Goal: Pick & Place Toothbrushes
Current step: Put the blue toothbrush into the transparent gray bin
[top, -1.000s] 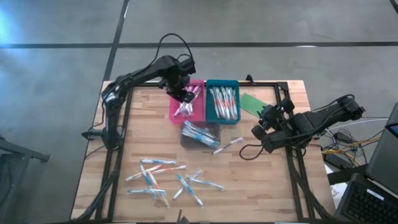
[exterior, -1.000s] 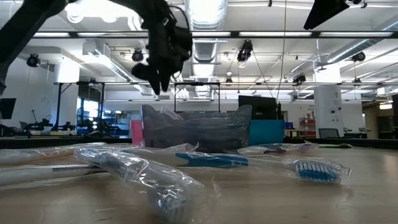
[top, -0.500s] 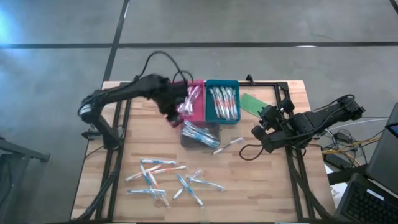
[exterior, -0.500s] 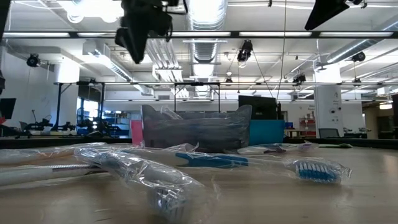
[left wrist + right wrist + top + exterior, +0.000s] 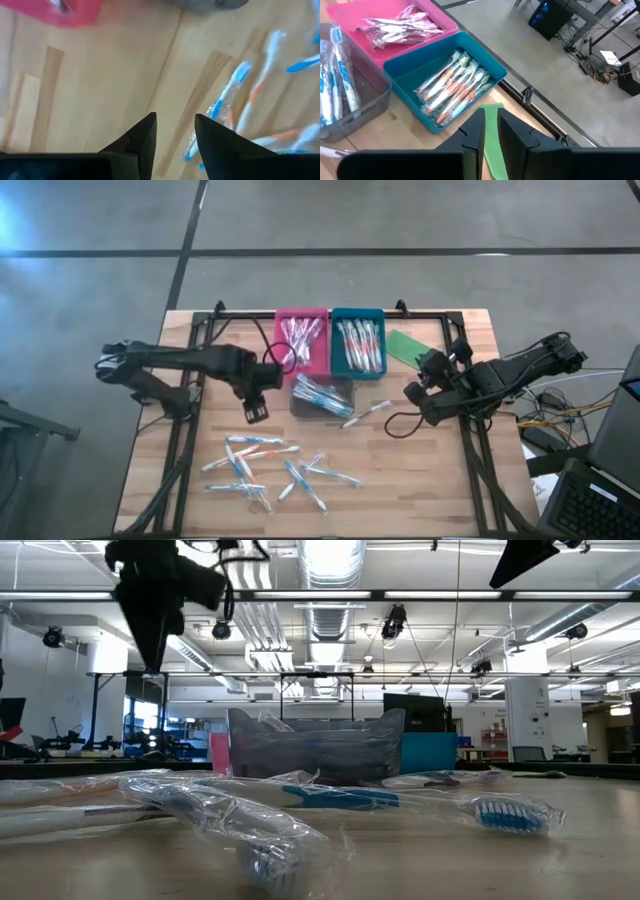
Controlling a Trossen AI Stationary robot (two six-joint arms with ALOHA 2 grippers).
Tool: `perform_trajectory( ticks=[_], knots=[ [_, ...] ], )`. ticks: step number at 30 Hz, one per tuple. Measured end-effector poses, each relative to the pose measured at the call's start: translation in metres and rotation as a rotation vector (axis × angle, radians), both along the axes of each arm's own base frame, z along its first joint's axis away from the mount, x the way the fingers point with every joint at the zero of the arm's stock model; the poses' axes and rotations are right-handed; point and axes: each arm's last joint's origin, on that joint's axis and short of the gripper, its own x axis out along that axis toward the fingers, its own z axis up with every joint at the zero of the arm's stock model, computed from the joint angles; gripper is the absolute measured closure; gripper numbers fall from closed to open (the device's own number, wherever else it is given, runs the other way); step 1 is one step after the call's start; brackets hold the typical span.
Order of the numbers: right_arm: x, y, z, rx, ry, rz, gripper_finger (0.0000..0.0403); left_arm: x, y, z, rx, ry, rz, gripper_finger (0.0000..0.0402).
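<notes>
Toothbrushes (image 5: 343, 345) fill pink tray (image 5: 303, 343), teal tray (image 5: 357, 340), grey bin (image 5: 322, 396); left fingers (image 5: 141, 142) apart, empty; right nearly closed.

- Wrapped toothbrushes (image 5: 270, 468) scattered loose on bare wood, blue and orange accents.
- More lying lengthwise, sorted across pink, teal and grey trays.
- One stray (image 5: 366, 413) beside grey tray.

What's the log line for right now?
left gripper: open, empty, above bare table | right gripper: parked beside teal tray | loose toothbrushes: on table | pink tray: toothbrushes inside
</notes>
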Motion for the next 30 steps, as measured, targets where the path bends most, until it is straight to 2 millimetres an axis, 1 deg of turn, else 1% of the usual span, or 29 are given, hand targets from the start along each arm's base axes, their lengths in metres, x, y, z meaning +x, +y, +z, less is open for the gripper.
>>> perform_trajectory(
  ticks=[2,4,6,9,13,17,22,24,27,30],
  knots=[
    [0.000,0.000,0.000,0.002,-0.004,0.000,0.0360,-0.001,0.000,-0.015,-0.009,0.008,0.023,0.0265],
    [0.000,0.000,0.000,0.000,0.000,0.004,0.0362,-0.004,-0.001,-0.028,-0.045,0.051,0.009,0.0266],
    [0.000,0.000,0.000,-0.007,0.014,0.014,0.0364,-0.008,-0.004,-0.040,-0.061,0.089,-0.057,0.0266],
    [0.001,0.000,0.000,-0.010,0.019,0.019,0.0363,-0.012,-0.012,-0.052,-0.063,0.117,-0.134,0.0266],
    [0.001,0.000,0.000,-0.009,0.017,0.019,0.0356,-0.013,-0.025,-0.056,-0.056,0.112,-0.202,0.0266],
    [0.001,0.000,0.000,-0.008,0.014,0.019,0.0346,-0.012,-0.046,-0.055,-0.053,0.067,-0.275,0.0266],
    [0.001,0.001,0.000,-0.007,0.012,0.019,0.0336,-0.011,-0.066,-0.055,-0.017,0.014,-0.312,0.0266],
    [0.001,0.001,0.000,-0.007,0.012,0.019,0.0332,-0.011,-0.069,-0.055,0.011,0.002,-0.329,0.0266],
    [0.002,0.001,0.000,-0.007,0.013,0.019,0.0328,-0.010,-0.067,-0.056,0.063,-0.004,-0.326,0.0266],
    [0.002,0.001,-0.001,-0.008,0.015,0.019,0.0324,-0.011,-0.067,-0.060,0.072,-0.001,-0.324,0.0266]
  ],
)
